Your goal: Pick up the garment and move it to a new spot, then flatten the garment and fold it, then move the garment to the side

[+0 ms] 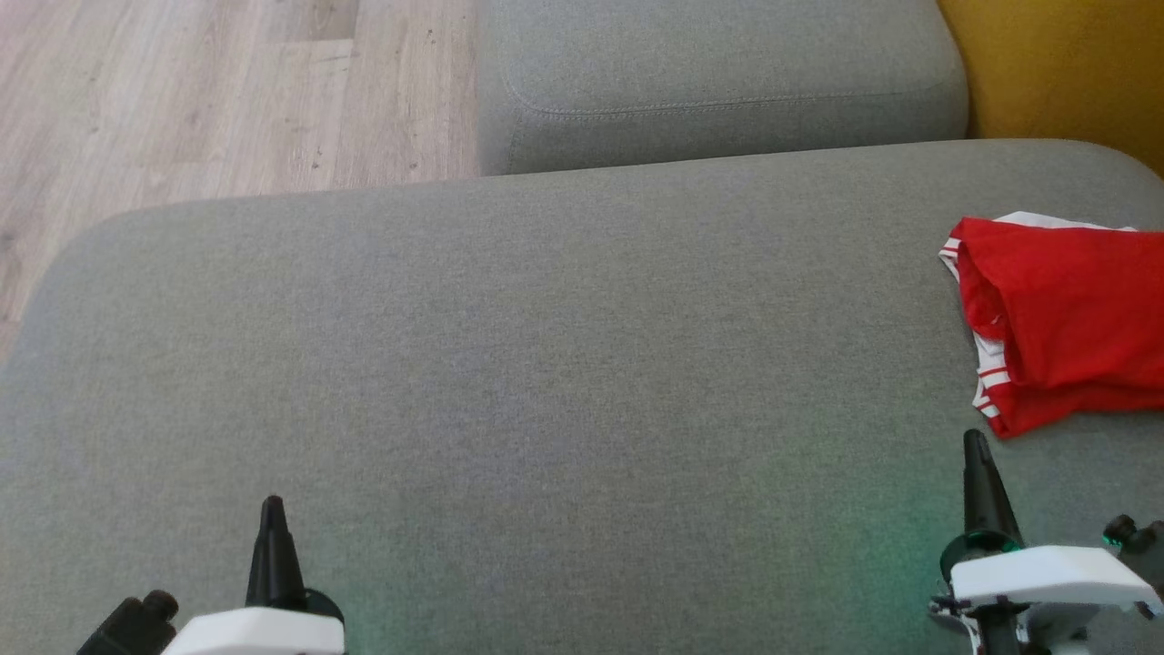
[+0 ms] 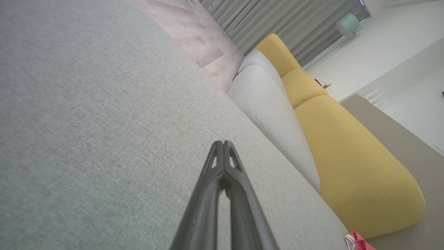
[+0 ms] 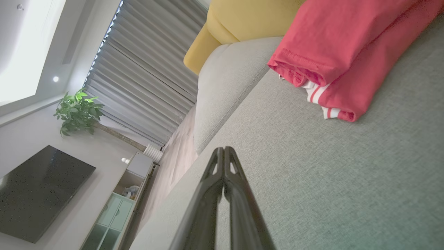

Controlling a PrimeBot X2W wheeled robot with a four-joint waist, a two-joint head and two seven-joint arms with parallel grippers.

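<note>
A folded red fabric garment with white striped trim (image 1: 1064, 327) lies flat at the right edge of the wide grey woven sofa seat (image 1: 546, 364). It is just ahead of the right claw (image 1: 976, 443) and apart from it. The right claw's two long dark fingers are pressed together, gripping nothing, and point out over bare grey fabric. The left claw (image 1: 272, 505) sits at the lower left, well apart from the garment, its fingers likewise together and empty. Beyond the seat stands a smaller grey cushion (image 1: 718, 82) with a mustard-yellow cushion (image 1: 1064, 64) beside it. Pale wood-plank floor (image 1: 182, 109) lies to the left.
</note>
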